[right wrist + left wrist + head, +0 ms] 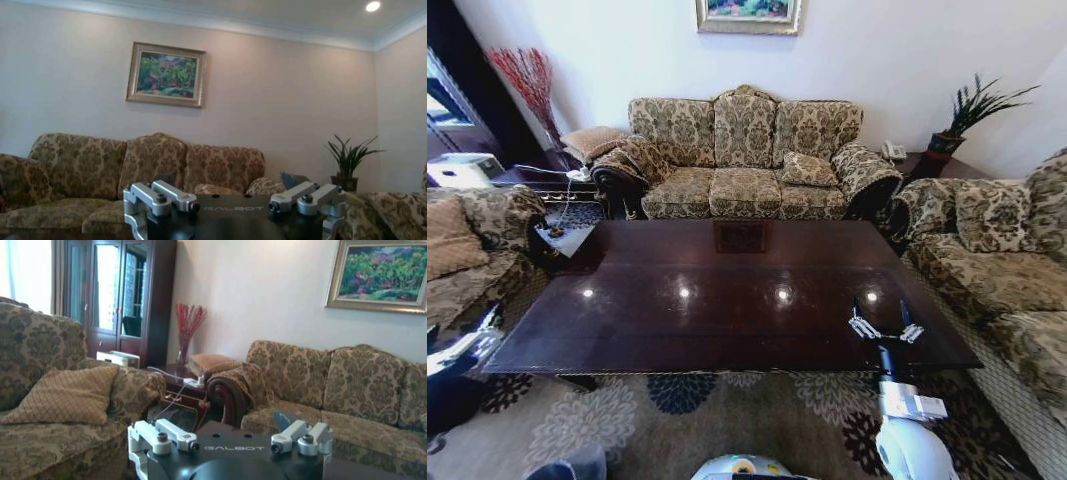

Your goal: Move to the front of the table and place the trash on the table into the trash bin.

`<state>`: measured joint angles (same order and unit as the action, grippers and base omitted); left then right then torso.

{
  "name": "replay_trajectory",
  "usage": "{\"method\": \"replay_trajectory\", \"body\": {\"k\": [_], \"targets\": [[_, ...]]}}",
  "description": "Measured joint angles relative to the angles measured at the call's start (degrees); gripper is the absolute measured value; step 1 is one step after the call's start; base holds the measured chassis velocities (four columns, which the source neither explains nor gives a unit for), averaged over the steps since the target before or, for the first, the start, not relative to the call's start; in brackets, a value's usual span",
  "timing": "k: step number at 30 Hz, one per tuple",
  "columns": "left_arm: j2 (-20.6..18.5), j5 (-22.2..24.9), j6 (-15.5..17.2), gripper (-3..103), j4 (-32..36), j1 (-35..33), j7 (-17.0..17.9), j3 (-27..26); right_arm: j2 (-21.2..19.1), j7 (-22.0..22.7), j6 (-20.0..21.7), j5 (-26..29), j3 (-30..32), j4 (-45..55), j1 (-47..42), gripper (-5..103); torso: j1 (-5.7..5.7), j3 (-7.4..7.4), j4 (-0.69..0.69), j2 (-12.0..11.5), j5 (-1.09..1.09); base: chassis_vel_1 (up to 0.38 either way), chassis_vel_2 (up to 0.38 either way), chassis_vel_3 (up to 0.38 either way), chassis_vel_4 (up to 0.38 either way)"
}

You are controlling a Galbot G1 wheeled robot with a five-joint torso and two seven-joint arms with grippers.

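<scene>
1. Nearest to me, my right gripper [885,329] hovers over the near right part of the table [727,300], and its fingers stand apart, holding nothing.
2. My left gripper [230,439] is low at the left, beside the table's near left corner, also spread wide and holding nothing.
3. The table, dark and glossy, lies directly before me on the patterned carpet [687,410].
4. Beyond the table stands the long sofa [745,160], and above it the framed painting [166,75] hangs on the wall.
</scene>
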<state>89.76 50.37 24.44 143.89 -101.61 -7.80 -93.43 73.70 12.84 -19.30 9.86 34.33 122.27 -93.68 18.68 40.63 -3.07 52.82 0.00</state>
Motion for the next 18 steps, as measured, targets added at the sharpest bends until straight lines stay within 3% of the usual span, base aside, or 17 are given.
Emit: {"method": "replay_trajectory", "body": {"k": [3, 7, 8, 11, 12, 15, 18], "targets": [[0.19, -0.73, -1.18, 96, -0.10, -0.07, -0.89, 1.11, 0.00, 0.00, 0.00, 0.00, 0.00, 0.00, 0.00, 100, 0.00, 0.00, 0.01, 0.00, 0.00, 0.000, 0.000, 0.000, 0.000], [1.07, -5.23, -9.15, 96, -0.29, -0.29, -5.99, 8.10, 0.00, 0.00, 0.00, 0.00, 0.00, 0.00, 0.00, 100, 0.00, 0.00, -0.01, 0.00, 0.00, 0.000, 0.000, 0.000, 0.000], [1.07, -5.23, -9.15, 96, -0.29, -0.29, -5.99, 8.10, 0.00, 0.00, 0.00, 0.00, 0.00, 0.00, 0.00, 100, 0.00, 0.00, -0.01, 0.00, 0.00, 0.000, 0.000, 0.000, 0.000], [1.86, -9.07, -15.92, 96, -0.41, -0.48, -10.32, 14.03, 0.00, 0.00, 0.00, 0.00, 0.00, 0.00, 0.00, 100, 0.00, 0.00, 0.00, 0.00, 0.00, 0.000, 0.000, 0.000, 0.000], [1.86, -9.07, -15.92, 96, -0.41, -0.48, -10.32, 14.03, 0.00, 0.00, 0.00, 0.00, 0.00, 0.00, 0.00, 100, 0.00, 0.00, 0.00, 0.00, 0.00, 0.000, 0.000, 0.000, 0.000], [2.32, -11.34, -19.99, 96, -0.47, -0.59, -12.92, 17.55, 0.00, 0.00, 0.00, 0.00, 0.00, 0.00, 0.00, 100, 0.00, 0.00, -0.01, 0.00, 0.01, 0.000, 0.000, 0.000, 0.000], [2.37, -11.56, -20.39, 96, -0.51, -0.60, -13.15, 17.87, 0.00, 0.00, 0.00, 0.00, 0.00, 0.00, 0.00, 100, 0.00, 0.00, 0.00, 0.00, 0.01, 0.000, 0.000, 0.000, 0.000]]}}
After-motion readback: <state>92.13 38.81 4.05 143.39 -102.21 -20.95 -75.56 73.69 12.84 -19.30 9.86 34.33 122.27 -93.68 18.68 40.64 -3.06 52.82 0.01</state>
